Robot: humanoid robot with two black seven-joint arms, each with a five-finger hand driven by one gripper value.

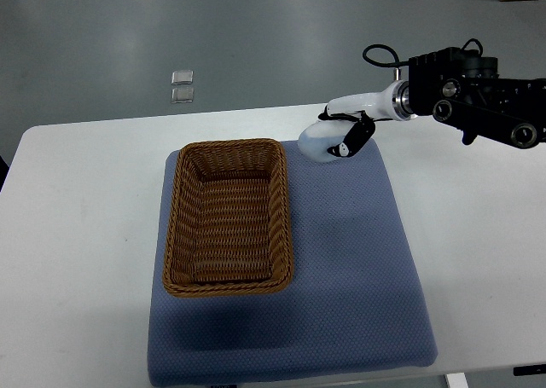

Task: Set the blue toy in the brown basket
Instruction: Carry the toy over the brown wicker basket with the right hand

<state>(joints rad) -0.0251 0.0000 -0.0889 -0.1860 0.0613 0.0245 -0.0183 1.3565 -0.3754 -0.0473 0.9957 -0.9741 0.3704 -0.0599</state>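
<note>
Blue toy [314,143], a pale, rounded lump, sits in the grip of the right hand [339,132] over the far edge of the blue mat [358,260], just to the right of the brown basket's far right corner. The dark-tipped fingers [358,134] are curled narrowly around the toy's right side, and the white shell of the hand covers it from above and behind. Only the toy's left and near faces show, so I cannot tell whether it rests on the mat or hangs just clear of it.

The brown basket [286,226], a woven rectangle with its long side running near to far, stands on the left half of the mat and holds nothing. Its right rim lies between the toy and the basket floor; nothing else stands between them. The mat lies on the white counter [77,234] and its right half is bare.

The right arm enters from the right edge at the far side of the scene. Its black forearm links [478,98] lie roughly level, and the white wrist bends down and to the left toward the toy. A black cable [380,55] loops above the wrist.

Beyond the counter, on the grey floor [256,38], lie two small clear squares [182,85], one just beyond the other.
</note>
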